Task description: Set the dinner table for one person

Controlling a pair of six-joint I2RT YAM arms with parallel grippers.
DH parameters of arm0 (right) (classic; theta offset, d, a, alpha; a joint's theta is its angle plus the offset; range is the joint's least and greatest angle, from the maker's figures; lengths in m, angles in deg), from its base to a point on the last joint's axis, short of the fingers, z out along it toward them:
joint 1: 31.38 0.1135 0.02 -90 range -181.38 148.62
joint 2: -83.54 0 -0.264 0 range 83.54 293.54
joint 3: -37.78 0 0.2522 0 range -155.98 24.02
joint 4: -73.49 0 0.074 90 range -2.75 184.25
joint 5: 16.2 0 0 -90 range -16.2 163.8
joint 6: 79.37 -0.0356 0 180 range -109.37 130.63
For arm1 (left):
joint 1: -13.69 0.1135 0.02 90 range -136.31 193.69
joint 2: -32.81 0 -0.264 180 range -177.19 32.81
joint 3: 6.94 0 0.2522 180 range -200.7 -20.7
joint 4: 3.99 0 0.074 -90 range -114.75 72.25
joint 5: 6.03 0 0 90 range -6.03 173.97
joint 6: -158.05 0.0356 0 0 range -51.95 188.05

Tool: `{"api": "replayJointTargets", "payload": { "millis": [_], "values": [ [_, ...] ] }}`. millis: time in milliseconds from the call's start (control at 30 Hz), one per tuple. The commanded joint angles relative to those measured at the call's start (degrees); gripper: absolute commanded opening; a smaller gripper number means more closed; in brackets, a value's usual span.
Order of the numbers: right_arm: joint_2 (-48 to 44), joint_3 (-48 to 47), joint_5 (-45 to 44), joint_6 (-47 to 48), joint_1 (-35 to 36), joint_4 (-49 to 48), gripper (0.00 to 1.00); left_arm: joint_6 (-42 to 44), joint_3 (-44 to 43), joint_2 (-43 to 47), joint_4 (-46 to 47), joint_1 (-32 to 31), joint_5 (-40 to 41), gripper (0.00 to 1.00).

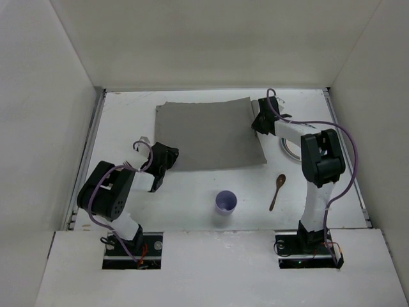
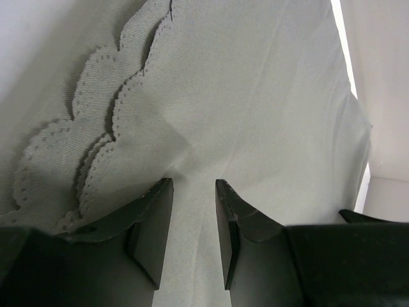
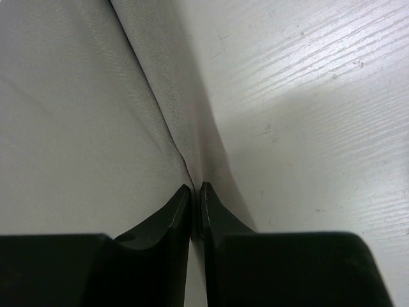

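Note:
A grey cloth mat lies spread flat on the white dinner table, at the middle back. My left gripper is at the mat's near-left corner. In the left wrist view it is open, its jaws standing over the mat, whose scalloped edge is folded over at the left. My right gripper is at the mat's right edge near the far corner. In the right wrist view it is shut on a raised fold of the mat's edge, with bare table to the right.
A purple cup stands upright on the table in front of the mat. A wooden spoon lies to its right. A white plate is partly hidden under the right arm. White panels wall the table.

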Motion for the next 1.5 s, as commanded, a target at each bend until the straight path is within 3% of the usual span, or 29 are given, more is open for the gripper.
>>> {"api": "replayJointTargets", "payload": {
  "millis": [0,367,633,700,833,933,1133,1300,1467],
  "values": [
    [-2.67,1.31,-2.90,0.98,-1.17,-2.31,0.16,0.81,3.80,2.39,-10.30,-0.47,4.30,0.31],
    [-10.06,10.28,-4.40,0.55,-1.43,-3.64,0.13,3.01,4.77,5.82,-10.48,-1.69,5.79,0.32],
    [-9.71,11.08,-5.98,0.45,-2.48,-5.31,0.19,1.60,4.77,7.14,-11.62,-5.47,7.90,0.32],
    [-9.79,10.90,-5.63,0.45,-2.92,-5.57,0.26,1.78,4.33,8.28,-13.20,-5.65,8.08,0.32],
    [-12.33,11.60,-5.98,1.42,-2.75,-5.84,0.52,3.71,4.51,12.75,-14.78,-4.95,10.10,0.32],
    [-16.28,13.79,-6.33,0.99,-2.75,-6.71,0.62,8.53,2.67,18.55,-17.85,-5.30,11.94,0.33],
    [-27.88,20.82,-10.10,-2.61,-2.48,-9.79,0.69,18.38,-0.59,24.90,-16.12,-10.04,15.11,0.34],
    [-36.32,31.36,-16.87,-6.83,-5.63,-13.22,0.69,24.71,3.35,22.97,-3.57,-13.56,14.41,0.18],
    [-39.59,40.60,-14.26,-15.88,-14.42,-17.35,0.69,28.05,5.56,22.17,0.59,-14.18,12.47,0.10]
  ]
}}
